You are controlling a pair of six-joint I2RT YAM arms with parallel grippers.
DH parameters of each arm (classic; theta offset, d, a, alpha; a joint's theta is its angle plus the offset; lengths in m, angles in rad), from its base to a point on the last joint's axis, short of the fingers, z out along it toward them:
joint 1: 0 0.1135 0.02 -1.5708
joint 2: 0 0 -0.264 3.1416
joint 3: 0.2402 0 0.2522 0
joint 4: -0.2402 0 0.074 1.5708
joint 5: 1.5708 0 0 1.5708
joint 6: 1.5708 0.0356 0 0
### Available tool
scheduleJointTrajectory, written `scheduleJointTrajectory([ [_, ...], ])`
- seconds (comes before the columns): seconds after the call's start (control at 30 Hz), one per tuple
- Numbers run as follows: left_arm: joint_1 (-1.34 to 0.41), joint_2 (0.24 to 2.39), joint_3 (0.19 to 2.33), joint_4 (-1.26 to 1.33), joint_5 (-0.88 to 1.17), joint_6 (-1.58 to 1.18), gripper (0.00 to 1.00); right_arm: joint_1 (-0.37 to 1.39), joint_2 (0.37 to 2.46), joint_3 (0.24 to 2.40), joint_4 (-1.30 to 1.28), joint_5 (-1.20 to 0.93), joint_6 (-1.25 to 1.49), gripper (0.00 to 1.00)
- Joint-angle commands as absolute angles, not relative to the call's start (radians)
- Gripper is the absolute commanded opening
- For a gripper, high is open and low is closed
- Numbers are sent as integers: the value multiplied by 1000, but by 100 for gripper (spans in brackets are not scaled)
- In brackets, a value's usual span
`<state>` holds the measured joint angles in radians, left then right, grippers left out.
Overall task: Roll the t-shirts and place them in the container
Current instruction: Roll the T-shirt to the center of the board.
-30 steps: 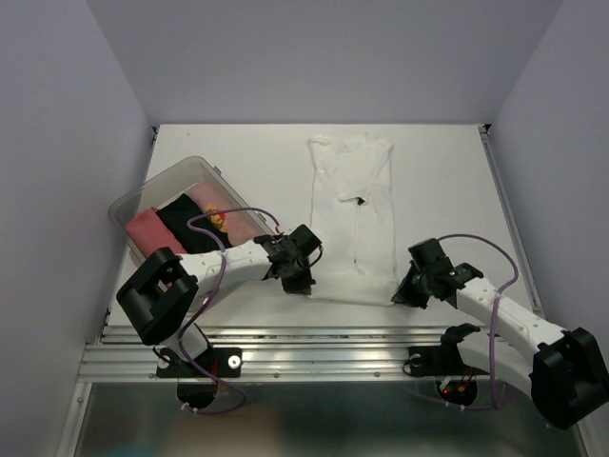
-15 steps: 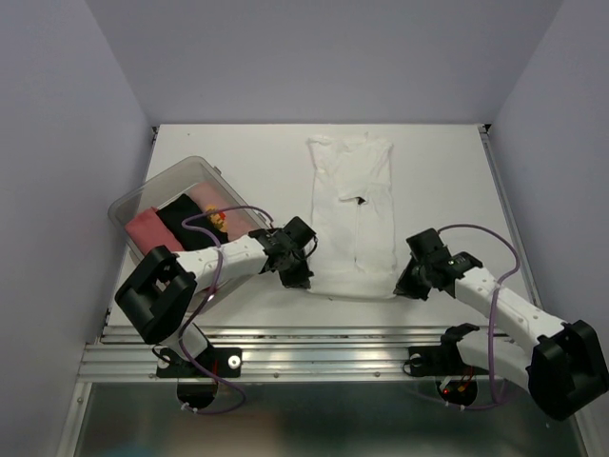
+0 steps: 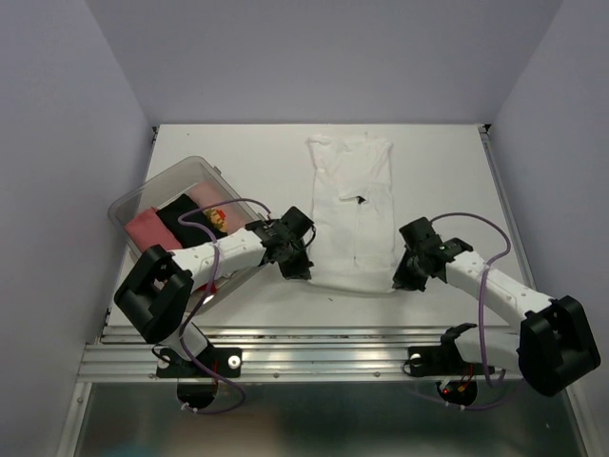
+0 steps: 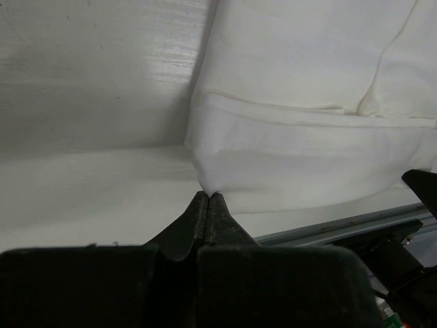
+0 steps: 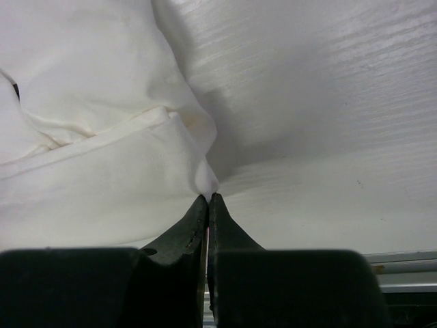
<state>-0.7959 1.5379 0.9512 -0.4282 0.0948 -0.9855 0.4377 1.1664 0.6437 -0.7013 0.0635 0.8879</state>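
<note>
Left pincer (image 4: 208,199): my jaws are pressed fully together on the near left corner of the white t-shirt (image 3: 354,205), and a small peak of hem stands out of the tips.
Right pincer (image 5: 207,199): closed just as tight, nipping the near right corner of the same hem.
White t-shirt, place: flat on the table (image 3: 247,152), centre-right, folded to a long narrow strip, collar far, hem towards me.
Reason for hold: with one corner in each pincer the hem is taut and level, so I judge the first turn of the roll can start square.
Near band: the hem looks doubled onto itself between my pincers, which I judge to be the start of the roll.
In store: salmon-pink t-shirt (image 3: 143,228), black t-shirt (image 3: 181,214) and printed t-shirt (image 3: 217,217), all inside the clear tub (image 3: 128,202) at left.
Edges: the metal rail (image 3: 314,335) lies close behind my pincers, and the tub wall is near my left arm.
Open room: the length of the strip ahead, then bare table to the back wall.
</note>
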Motion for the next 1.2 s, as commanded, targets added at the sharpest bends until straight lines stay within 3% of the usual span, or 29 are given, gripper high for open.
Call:
scheduleJointTrajectory([
  [0.0, -779, 1532, 1002, -469, 78, -983, 0, 431, 1183, 707, -716, 118, 859, 4],
  [0.27, -765, 1540, 1008, -476, 94, -962, 0, 431, 1220, 756, -733, 114, 842, 4],
  [0.63, -779, 1522, 853, -383, 170, -897, 0, 431, 1132, 597, -686, -34, 844, 4],
  [0.73, -788, 1548, 867, -379, 169, -888, 0, 431, 1143, 601, -673, -32, 836, 14],
  [0.77, -788, 1549, 876, -377, 170, -884, 0, 431, 1146, 613, -678, -28, 830, 26],
  [0.8, -788, 1549, 882, -379, 170, -874, 8, 431, 1150, 621, -686, -12, 827, 33],
  [0.9, -790, 1529, 896, -391, 156, -864, 29, 431, 1144, 647, -716, 32, 818, 38],
  [0.93, -792, 1522, 897, -396, 152, -858, 47, 431, 1138, 667, -727, 49, 813, 41],
  [1.0, -796, 1497, 908, -420, 117, -836, 64, 431, 1117, 702, -759, 113, 805, 43],
  [1.17, -819, 1453, 954, -494, 19, -795, 64, 431, 1068, 767, -784, 173, 785, 43],
])
